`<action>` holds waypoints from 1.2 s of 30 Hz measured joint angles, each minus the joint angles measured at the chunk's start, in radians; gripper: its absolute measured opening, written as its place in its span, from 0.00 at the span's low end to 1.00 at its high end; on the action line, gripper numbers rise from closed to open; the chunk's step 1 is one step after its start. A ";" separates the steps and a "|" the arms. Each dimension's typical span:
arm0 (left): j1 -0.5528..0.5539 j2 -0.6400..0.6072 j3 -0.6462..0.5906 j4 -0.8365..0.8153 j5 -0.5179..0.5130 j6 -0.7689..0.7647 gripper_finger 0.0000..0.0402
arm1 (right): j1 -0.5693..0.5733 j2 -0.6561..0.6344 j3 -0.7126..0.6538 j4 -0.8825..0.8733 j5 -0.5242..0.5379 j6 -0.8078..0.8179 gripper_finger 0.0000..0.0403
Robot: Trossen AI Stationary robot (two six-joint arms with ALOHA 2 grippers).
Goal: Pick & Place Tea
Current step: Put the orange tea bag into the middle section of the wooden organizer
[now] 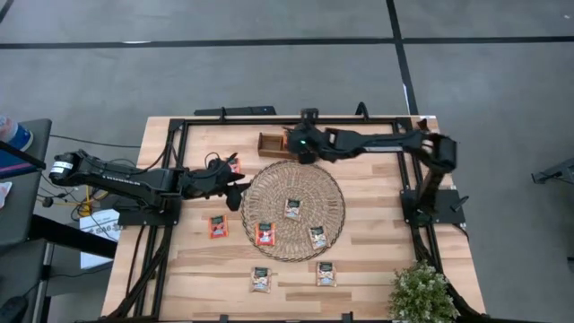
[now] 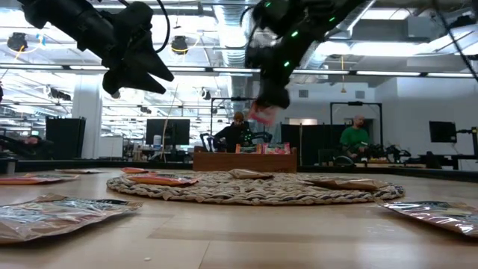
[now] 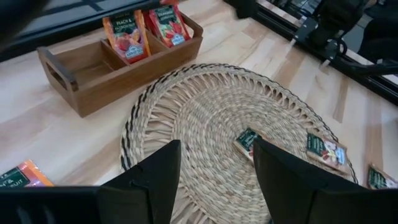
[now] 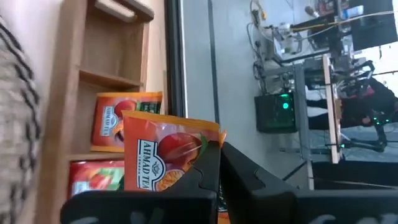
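My right gripper is shut on a red-orange tea sachet just over the brown wooden divided tray. Two more red-orange sachets stand in the tray's compartments. My left gripper hovers open above the left edge of the round woven mat, touching nothing. Three sachets lie flat on the mat: two beige with green tops and one red-orange. Further sachets lie on the table. My right gripper pinches the red-orange sachet between its two fingers at one edge. The fingers come at a slant, tilted well off straight down. The sachet hangs below them, lifted clear over the tray.
A black metal frame runs round the tabletop, with both arm bases mounted on it. A small potted plant stands at the table's near right corner. Another sachet lies on the table beyond my left gripper. People sit at desks far behind the table.
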 joint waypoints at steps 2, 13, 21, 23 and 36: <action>0.000 0.000 0.000 0.005 -0.004 0.003 0.48 | -0.012 0.057 0.049 0.000 -0.001 -0.015 0.00; 0.000 0.000 0.000 0.012 -0.026 0.004 0.48 | -0.030 0.243 0.222 -0.004 0.049 -0.017 0.00; 0.001 0.000 0.000 0.016 -0.050 0.048 0.48 | -0.032 0.314 0.222 -0.033 0.068 -0.026 0.00; 0.001 0.000 0.000 0.018 -0.058 0.053 0.48 | -0.032 0.318 0.221 -0.038 0.076 -0.032 0.00; 0.001 0.000 0.000 0.023 -0.076 0.053 0.48 | -0.039 0.316 0.221 -0.047 0.024 0.023 0.00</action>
